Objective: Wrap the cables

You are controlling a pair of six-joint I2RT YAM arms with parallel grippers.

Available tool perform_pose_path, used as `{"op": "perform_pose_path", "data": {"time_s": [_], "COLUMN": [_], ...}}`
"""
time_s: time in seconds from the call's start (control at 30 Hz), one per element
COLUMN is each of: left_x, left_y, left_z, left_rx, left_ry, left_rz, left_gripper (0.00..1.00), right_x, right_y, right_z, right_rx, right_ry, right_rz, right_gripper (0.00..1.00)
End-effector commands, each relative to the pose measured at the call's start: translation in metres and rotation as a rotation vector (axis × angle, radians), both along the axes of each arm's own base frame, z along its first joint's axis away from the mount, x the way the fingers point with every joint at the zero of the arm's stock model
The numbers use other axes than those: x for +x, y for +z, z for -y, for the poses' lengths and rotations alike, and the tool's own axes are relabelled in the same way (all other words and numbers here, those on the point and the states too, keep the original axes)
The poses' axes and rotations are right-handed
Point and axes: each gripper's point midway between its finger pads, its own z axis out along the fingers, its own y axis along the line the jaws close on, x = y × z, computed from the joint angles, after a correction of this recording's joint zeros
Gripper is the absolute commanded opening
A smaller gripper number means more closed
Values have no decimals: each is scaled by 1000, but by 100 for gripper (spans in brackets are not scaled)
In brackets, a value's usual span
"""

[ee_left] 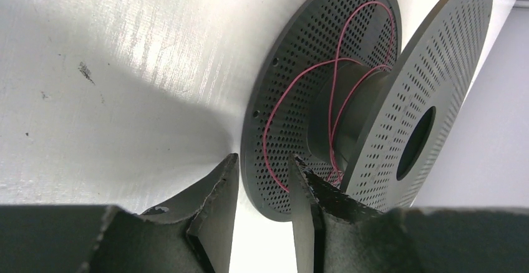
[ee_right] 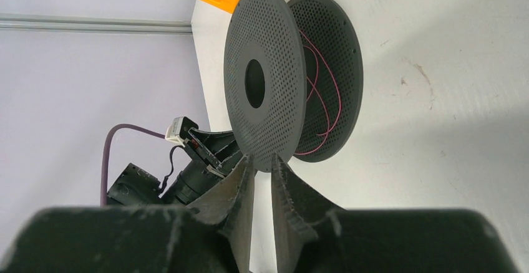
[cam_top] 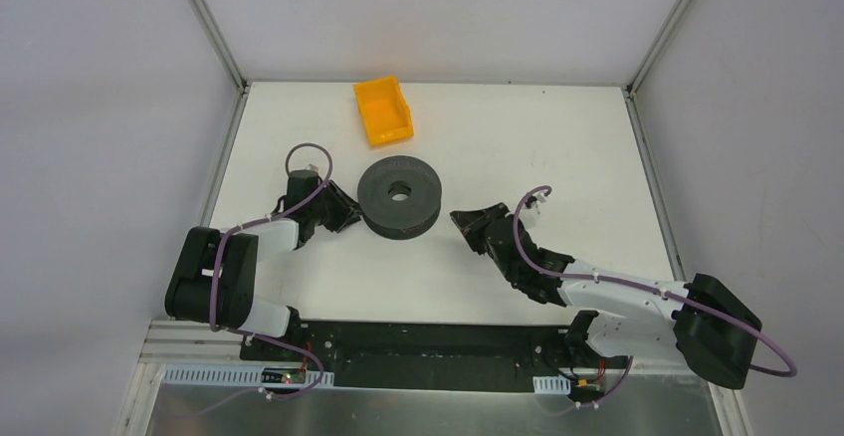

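Top external: left arm (cam_top: pixel 214 277) reaches in from the near-left corner. Left gripper (cam_top: pixel 343 215) sits just beside the left rim of the spool (cam_top: pixel 376 195). The spool is dark grey and lies flat on the white table (cam_top: pixel 557 147). Orange bin (cam_top: pixel 383 109) stands behind the spool toward the far edge, apart from it. Right gripper (cam_top: pixel 466 223) is near the spool's right rim, with a strip of bare table between them. Right arm (cam_top: pixel 637 302) trails back to the near-right corner.

Left wrist: left gripper (ee_left: pixel 262 161) has its fingers spread, and the rim of the lower perforated flange stands in the gap. Cannot tell whether either finger touches it. Cable (ee_left: pixel 299 76) is thin and reddish. It lies in loose, slack loops round the hub between the two flanges, and one loop bellies out over the lower flange.

Right wrist: right gripper (ee_right: pixel 261 161) has its fingers parted by a narrow slit, with nothing seen in it. The tips point at the upper flange's rim. Cable (ee_right: pixel 339 98) curls loosely between the flanges here too.
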Motion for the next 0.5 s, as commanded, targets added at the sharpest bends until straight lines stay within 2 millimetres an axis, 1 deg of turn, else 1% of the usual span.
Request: {"op": "perform_pose_path", "data": {"time_s": [0.0,0.1,0.27,0.47], "left_x": [6,5,1,-2], "left_y": [13,12,11,15], "left_z": [1,0,1,4], "left_rx": [-52,-51,-56,-72], "left_ry": [22,24,10,2], "left_rz": [49,44,37,44], "left_gripper": [33,33,30,26], "right_x": [3,2,1,0], "right_y": [10,10,13,12], "right_z": [4,4,3,4], "right_rx": [6,9,5,-16], "right_ry": [-22,-19,-11,-1], "right_rz": [31,31,35,33], "right_gripper": [18,18,18,19]}}
